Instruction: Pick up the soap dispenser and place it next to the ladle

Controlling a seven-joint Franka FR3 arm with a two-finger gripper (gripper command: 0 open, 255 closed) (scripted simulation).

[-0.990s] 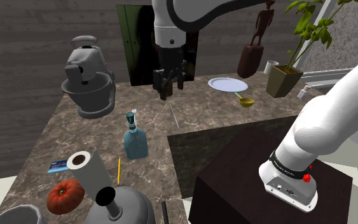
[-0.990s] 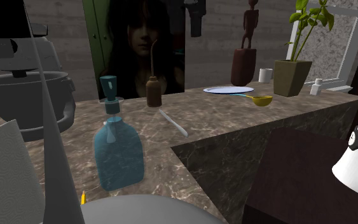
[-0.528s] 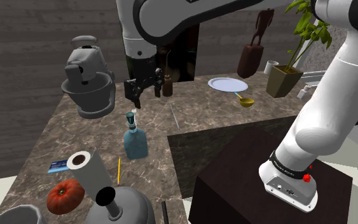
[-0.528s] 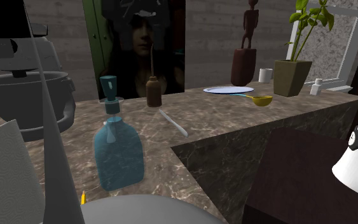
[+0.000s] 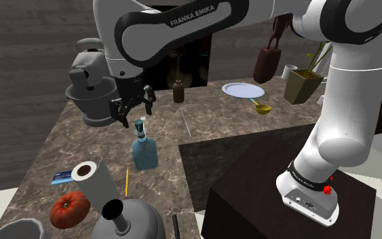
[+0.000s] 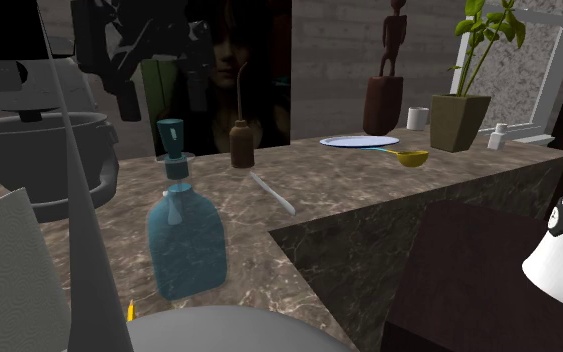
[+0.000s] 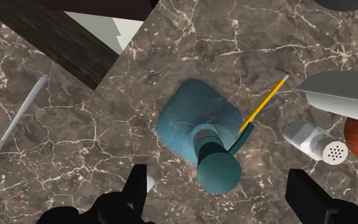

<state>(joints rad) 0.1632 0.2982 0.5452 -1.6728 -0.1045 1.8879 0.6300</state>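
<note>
Black two-finger gripper [image 5: 136, 114] has shifted toward shoulder view's left, now just above teal square-bodied pump soap dispenser [image 5: 144, 152]. Fingers apart, touching nothing. Dispenser upright on brown marble counter [image 5: 81, 146], well apart from small yellow ladle [image 5: 262, 108].

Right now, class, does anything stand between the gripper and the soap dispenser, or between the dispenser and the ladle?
Nothing visible separates the open gripper from the blue soap dispenser below it. Toward the yellow ladle, a thin grey rod lies flat across the way; a lifted carry would probably clear it.
</note>
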